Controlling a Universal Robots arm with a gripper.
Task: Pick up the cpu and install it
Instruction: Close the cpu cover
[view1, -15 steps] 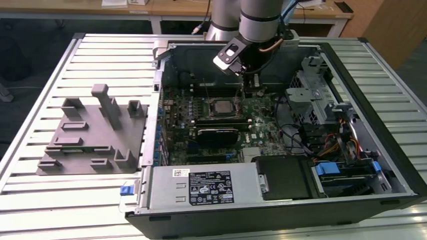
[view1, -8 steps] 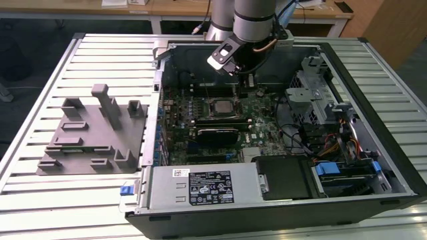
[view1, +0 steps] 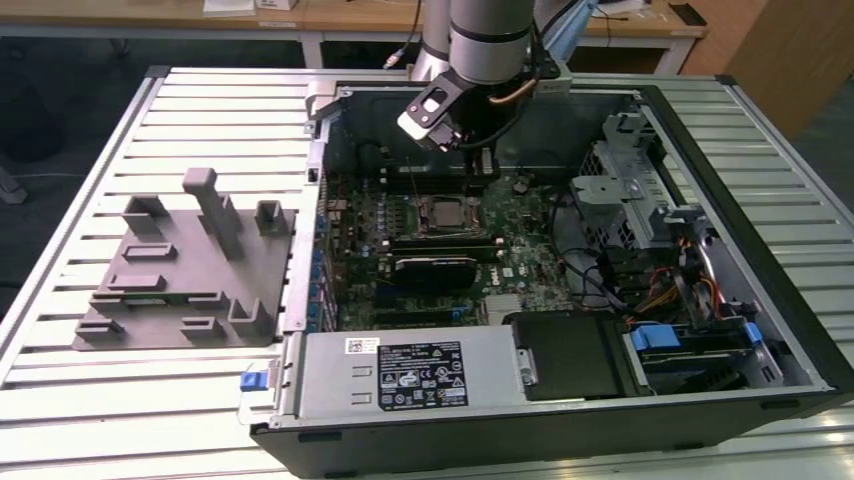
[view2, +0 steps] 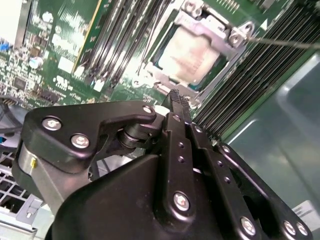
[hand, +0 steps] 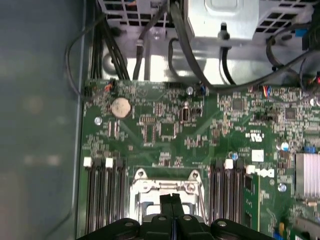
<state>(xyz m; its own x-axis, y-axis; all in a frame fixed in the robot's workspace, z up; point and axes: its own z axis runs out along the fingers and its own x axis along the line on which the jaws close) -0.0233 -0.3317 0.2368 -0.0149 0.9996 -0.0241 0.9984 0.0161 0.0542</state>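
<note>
Gripper (view2: 177, 100) is being held low over the motherboard (hand: 165, 130), inside the open computer case (view1: 747, 150). Its fingers are being kept pressed together with nothing between them.

The cpu (view2: 192, 52) is being seen lying inside the socket frame (view2: 212, 22), just beyond the fingertips and apart from them.

The step in hand is being judged as the closing of the socket's raised lever. This is being judged best done with any touch kept light and straight down on the thin lever. It should also be kept clear of the memory slots (view2: 260, 75) alongside.

Whether the chip is lying fully flat cannot be told, because its edges are being covered by the frame. The raised lever is plainly not latched. In the first wrist view, part of the socket is being hidden behind the gripper's body.
</note>
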